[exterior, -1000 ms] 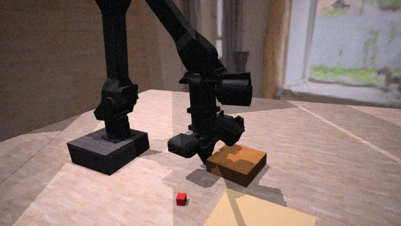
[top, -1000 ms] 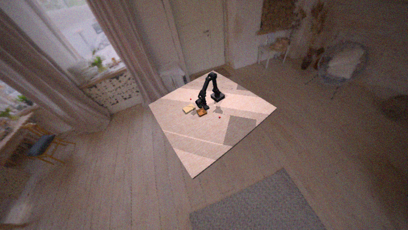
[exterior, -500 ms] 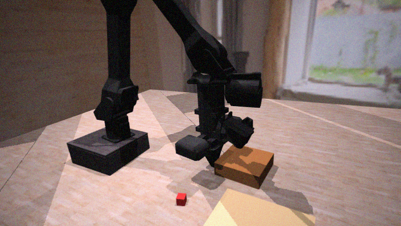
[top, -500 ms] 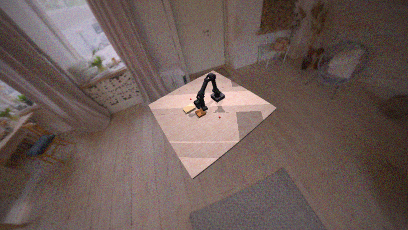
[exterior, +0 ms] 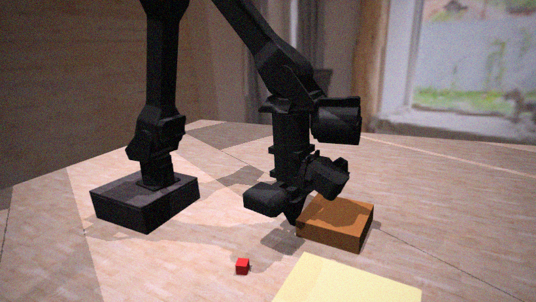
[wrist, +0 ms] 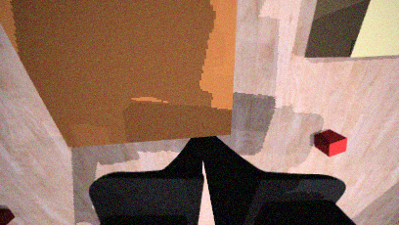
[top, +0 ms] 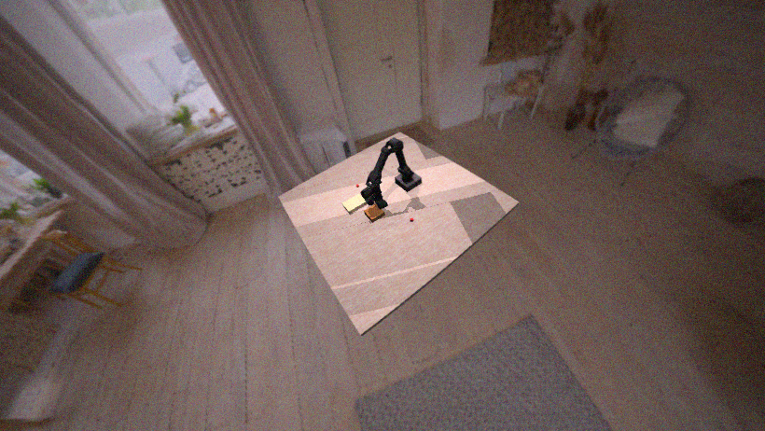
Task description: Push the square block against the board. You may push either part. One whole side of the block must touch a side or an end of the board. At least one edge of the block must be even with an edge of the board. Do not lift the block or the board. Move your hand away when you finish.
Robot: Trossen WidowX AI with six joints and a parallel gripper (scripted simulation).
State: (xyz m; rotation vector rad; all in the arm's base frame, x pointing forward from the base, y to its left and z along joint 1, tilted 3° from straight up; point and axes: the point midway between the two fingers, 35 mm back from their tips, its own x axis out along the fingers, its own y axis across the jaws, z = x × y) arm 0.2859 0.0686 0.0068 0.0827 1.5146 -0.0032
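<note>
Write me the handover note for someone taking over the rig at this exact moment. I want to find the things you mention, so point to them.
Hand [top: 381, 205] [exterior: 293, 223] [wrist: 201, 133]: shut, nothing in it, low, tips at one side of the orange square block; whether they touch is hard to tell.
Block [top: 374, 213] [exterior: 335, 217] [wrist: 127, 64]: flat on the table, beside the pale yellow board [top: 354, 203] [exterior: 352, 283] [wrist: 383, 29], with a gap between them.
Done: hand is down next to the block; no side contact with the board.
Left: push block or board until one whole side meets and an edge lines up, without lifting, then move the hand away.
</note>
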